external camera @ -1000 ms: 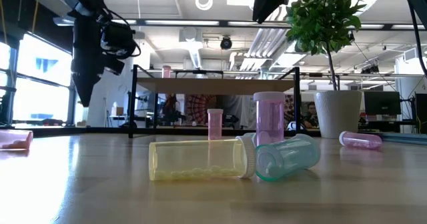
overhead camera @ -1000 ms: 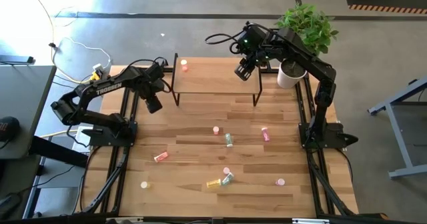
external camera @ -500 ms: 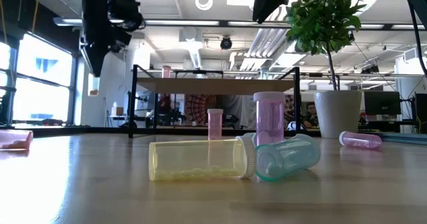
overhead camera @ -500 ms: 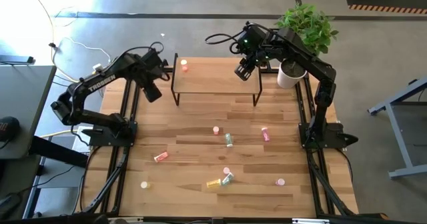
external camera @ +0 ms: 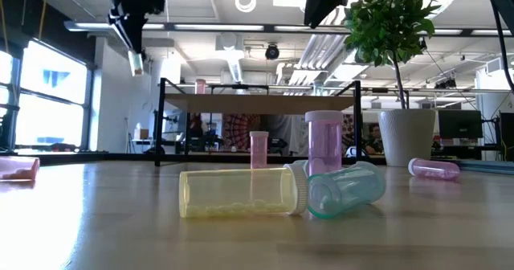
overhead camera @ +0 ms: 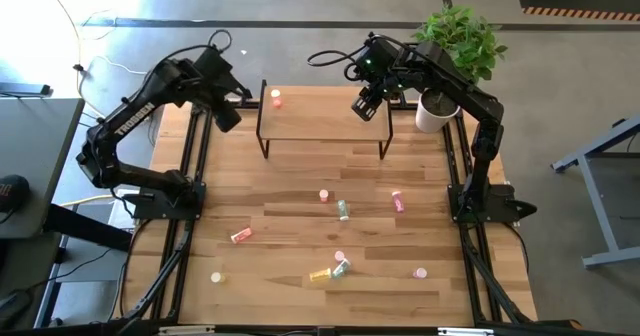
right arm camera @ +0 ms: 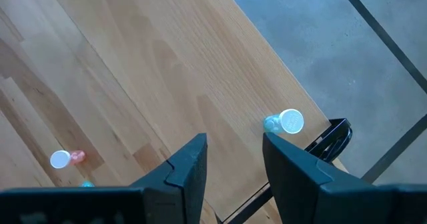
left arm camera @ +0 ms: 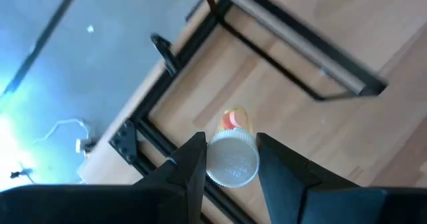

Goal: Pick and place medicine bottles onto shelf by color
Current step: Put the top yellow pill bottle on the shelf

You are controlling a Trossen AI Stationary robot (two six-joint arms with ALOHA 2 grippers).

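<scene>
My left gripper (overhead camera: 228,116) hangs high in the air just left of the shelf (overhead camera: 320,126), shut on a small pale yellowish bottle (external camera: 136,61) whose white round end (left arm camera: 232,161) shows between the fingers. My right gripper (overhead camera: 365,106) is open and empty above the shelf's right end. A red-orange bottle (overhead camera: 275,98) stands at the shelf's far left corner. A pale green bottle (right arm camera: 283,122) stands near the shelf's far right corner, hidden in the high view by the right arm. Several pink, green, yellow and red-orange bottles (overhead camera: 343,210) stand or lie on the tabletop. My left gripper pinches the bottle at its white-capped end (left arm camera: 232,161) between the two fingers (left arm camera: 193,164). The fingers point down. The bottle hangs upright below them (external camera: 136,61), lifted clear, higher than the shelf top.
A white pot with a green plant (overhead camera: 432,113) stands right of the shelf. Loose bottles are scattered over the table's middle and near part: a yellow one (external camera: 237,194) and a green one (external camera: 345,191) lie together, pink ones (external camera: 324,141) stand behind them. Black frame rails run along both table sides.
My left gripper has gone up and toward the table's far edge with the bottle, from beside the shelf's near leg to level with its far left part. The bottle stays hanging below the fingers.
</scene>
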